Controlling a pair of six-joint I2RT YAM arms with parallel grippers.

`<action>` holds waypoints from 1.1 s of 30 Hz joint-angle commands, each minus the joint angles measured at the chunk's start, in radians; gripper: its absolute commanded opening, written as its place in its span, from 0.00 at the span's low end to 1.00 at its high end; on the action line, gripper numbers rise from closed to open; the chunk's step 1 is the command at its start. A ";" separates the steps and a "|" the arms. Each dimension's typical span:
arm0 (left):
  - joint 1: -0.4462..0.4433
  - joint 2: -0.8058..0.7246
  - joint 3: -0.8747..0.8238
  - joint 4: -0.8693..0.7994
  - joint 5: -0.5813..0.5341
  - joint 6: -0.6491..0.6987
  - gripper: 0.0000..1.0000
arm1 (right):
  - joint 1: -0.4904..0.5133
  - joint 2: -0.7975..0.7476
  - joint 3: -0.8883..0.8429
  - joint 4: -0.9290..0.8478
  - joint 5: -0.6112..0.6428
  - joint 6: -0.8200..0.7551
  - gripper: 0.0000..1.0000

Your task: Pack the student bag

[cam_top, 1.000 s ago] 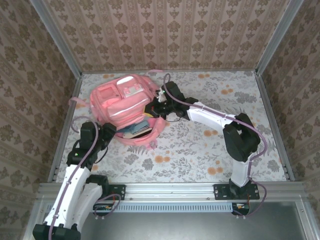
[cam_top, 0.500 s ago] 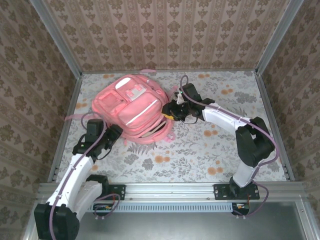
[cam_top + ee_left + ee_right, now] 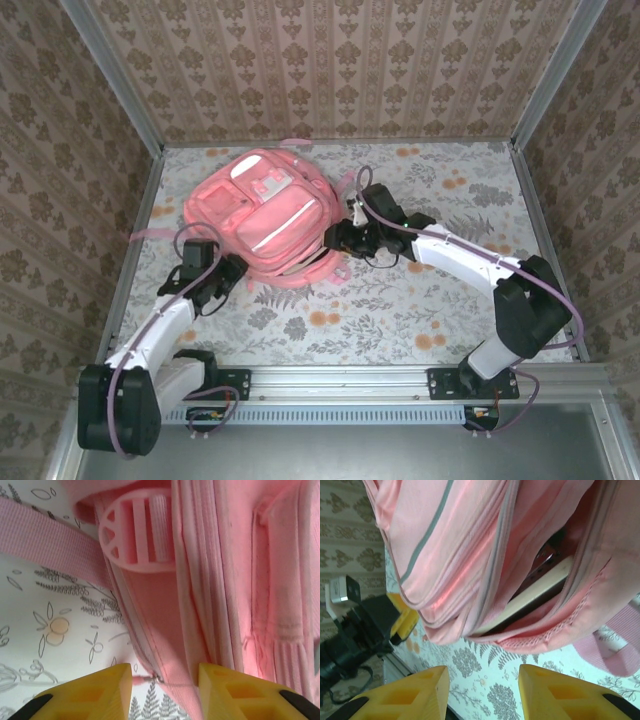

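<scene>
One student bag (image 3: 262, 215), part-unzipped, book (image 3: 535, 591) inside.

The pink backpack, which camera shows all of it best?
The top external view: the soft pink fabric backpack lies whole on the flowery table, front pockets up. The left wrist view gives a close-up of its pink plastic strap buckle and seams; the right wrist view, its gaping zip opening with something flat and cream inside.

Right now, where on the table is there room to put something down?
The biggest bare patch is the right side of the table, between the right arm and the wall. Another bare strip lies at the front, between both arms. The far left is crowded: the student bag lies there, left tool and right tool at its edges.
</scene>
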 commanded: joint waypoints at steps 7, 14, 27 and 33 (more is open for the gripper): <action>0.090 -0.019 -0.022 0.083 -0.009 0.042 0.46 | 0.053 -0.016 -0.013 0.000 0.048 0.004 0.43; 0.128 -0.015 -0.012 0.142 0.051 0.061 0.50 | 0.069 0.002 -0.010 0.010 0.048 0.012 0.43; 0.060 0.190 0.027 0.286 0.091 0.057 0.51 | 0.104 0.041 0.013 0.015 0.046 0.006 0.43; 0.037 0.276 0.050 0.330 0.092 0.053 0.13 | 0.126 0.032 0.012 0.013 0.063 -0.018 0.43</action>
